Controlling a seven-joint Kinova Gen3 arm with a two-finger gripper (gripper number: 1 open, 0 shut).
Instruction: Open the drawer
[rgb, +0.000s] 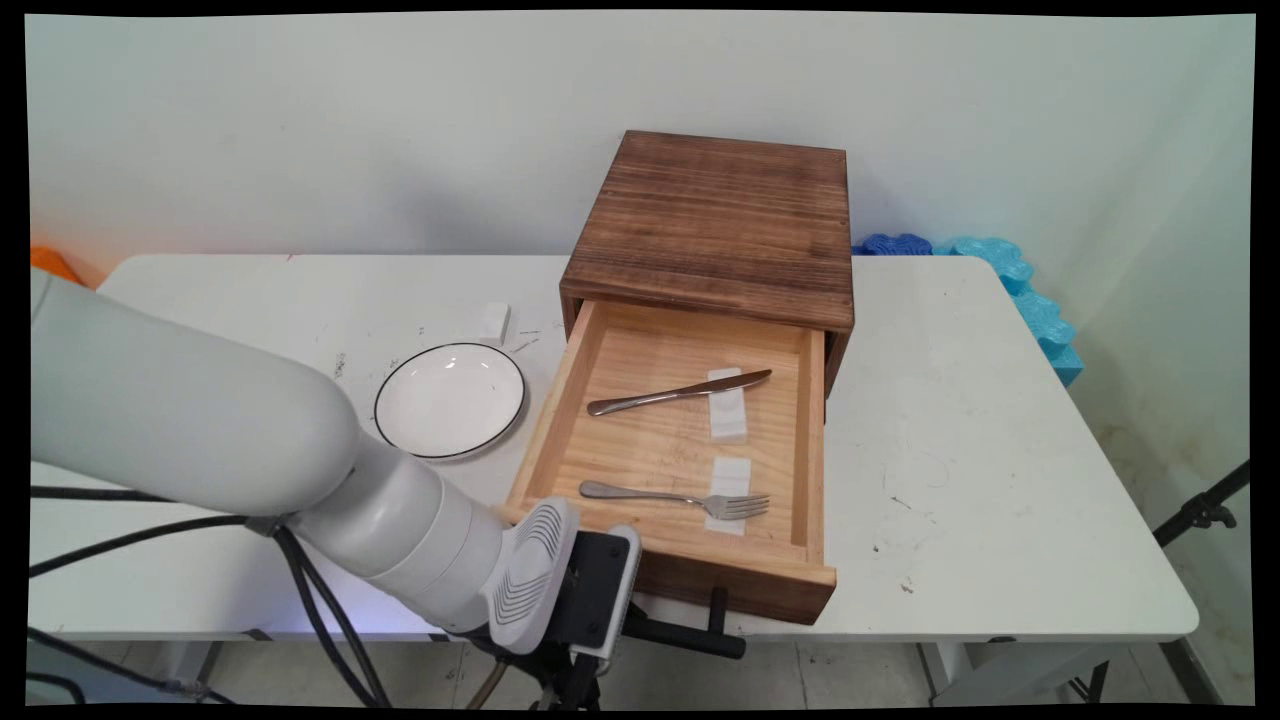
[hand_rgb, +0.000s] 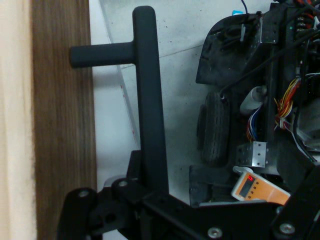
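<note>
- Hand (rgb: 640, 632): seen low at the table's (rgb: 1000, 450) near edge, clenched on the black handle (rgb: 690, 640) of the drawer (rgb: 740, 585). In the hand view the handle's bar (hand_rgb: 150, 100) runs straight down into the black linkage of the hand (hand_rgb: 150, 200) and is gripped near 1 end.
- Handle: a round matte bar, held off the dark drawer front (hand_rgb: 65, 150) by a short post; only 1 post is seen. It is judged stiff and not slippery. The bar offers the only hold, best taken close to the post so the pull is kept square.
- Drawer: pale wood inside, dark front, standing well out of the brown wooden box (rgb: 715, 215). It is judged light but apt to bind if pulled or pushed off-axis, since the hold is toward its left end. Its front stops just short of the table edge.
- Contents: 1 knife (rgb: 680, 392) toward the back and 1 fork (rgb: 675, 497) toward the front, each with its working end resting on a small white pad (rgb: 727, 405). Both are loose and judged likely to slide or rattle if the drawer is jerked.
- Nearby: 1 white black-rimmed plate (rgb: 450, 400) lies on the table just left of the drawer, with 1 small white block (rgb: 494, 322) behind it. Blue foam pieces (rgb: 1010, 270) are seen at the far right corner.
</note>
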